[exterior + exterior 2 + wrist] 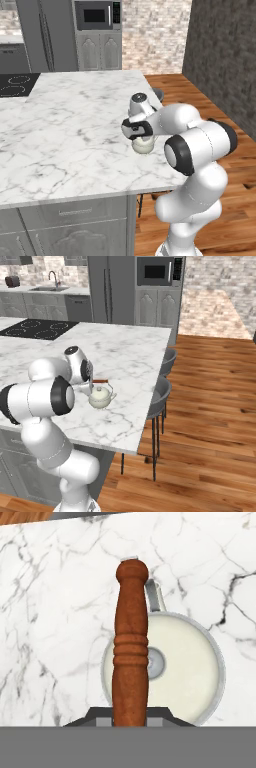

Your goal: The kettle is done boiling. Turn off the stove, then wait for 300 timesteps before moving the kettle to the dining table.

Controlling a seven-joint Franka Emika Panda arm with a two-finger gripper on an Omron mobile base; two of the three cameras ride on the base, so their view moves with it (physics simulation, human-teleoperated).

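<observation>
- Claw (pixel 130 719) first: in the hand view its fingertips are almost fully cut off at the bottom, just dark slivers either side of the reddish-brown handle (pixel 130 647), so it seems to be closed on that handle, though the contact itself is buried under the frame edge.
- Left base view doesn't help much, since the robot's white forearm and wrist cover most of the kettle (pixel 143 145) and only a cream curve pokes out beneath the hand.
- Right base view is the clearest one: kettle (pixel 100 397) sits with its base on or very close to the dining table (pixel 130 356), handle end sticking out from behind the hand, spout side facing the table's right edge. Can't tell if the bottom is actually touching the marble or a hair off it.
- From above, the kettle's round cream lid (pixel 165 662) with a small grey knob shows beside the handle, and a thin metal bit sticks out past the far rim.
- Stove (pixel 37 329) is well apart from the kettle, off at the far left of the slab; it's cut off by the frame in the left base view (pixel 15 84), and its knobs can't be made out from here.
- Edges: kettle is near the right-hand side of the slab, with grey stools (pixel 162 393) tucked just below that edge.
- Lots of bare marble to the left and behind the kettle, and open wood floor (pixel 210 406) to the right.
</observation>
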